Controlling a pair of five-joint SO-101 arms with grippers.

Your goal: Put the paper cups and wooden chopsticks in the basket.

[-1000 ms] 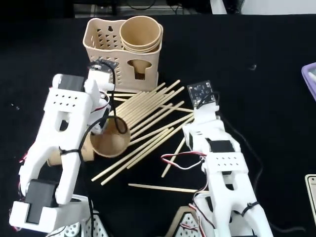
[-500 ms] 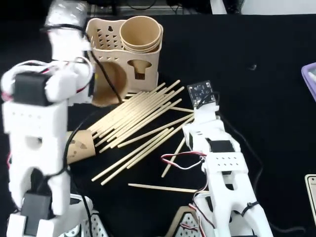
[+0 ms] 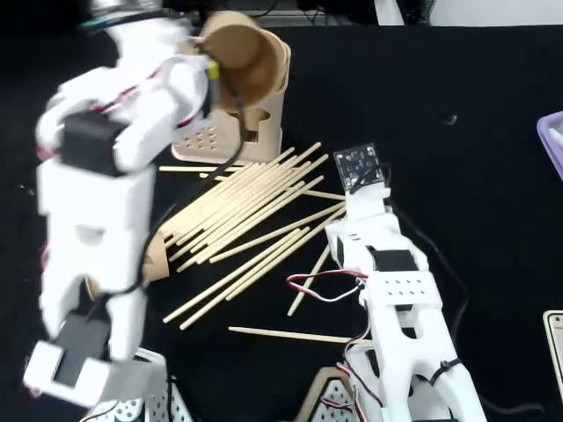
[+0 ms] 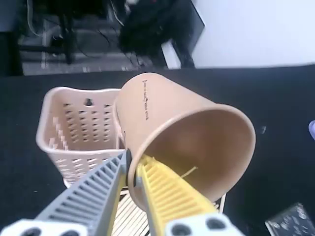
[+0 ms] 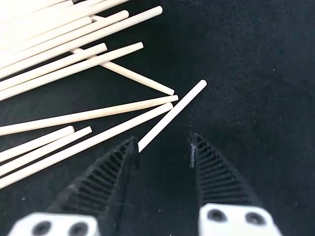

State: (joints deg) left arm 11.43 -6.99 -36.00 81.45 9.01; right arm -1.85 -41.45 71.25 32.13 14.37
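Observation:
My left gripper [image 4: 132, 172] is shut on the rim of a brown paper cup [image 4: 187, 142], which tilts on its side in the air. In the high view this cup [image 3: 236, 51] hangs over the beige basket [image 3: 230, 130], in front of the stacked cups [image 3: 283, 61] standing in the basket's right compartment. Another paper cup [image 3: 155, 257] lies on the table, partly hidden behind the left arm. Several wooden chopsticks [image 3: 255, 211] are spread across the black table. My right gripper [image 5: 162, 142] is open just above the table, with the end of one chopstick [image 5: 172, 115] near its fingertips.
The basket's perforated left compartment [image 4: 81, 128] stands beside the held cup. One stray chopstick [image 3: 290, 334] lies near the right arm's base. A purple object [image 3: 552, 132] sits at the table's right edge. The far right of the black table also holds a pale beige object.
The left arm lifted the paper cup off the table and carried it up and back to above the basket. The right arm stayed still.

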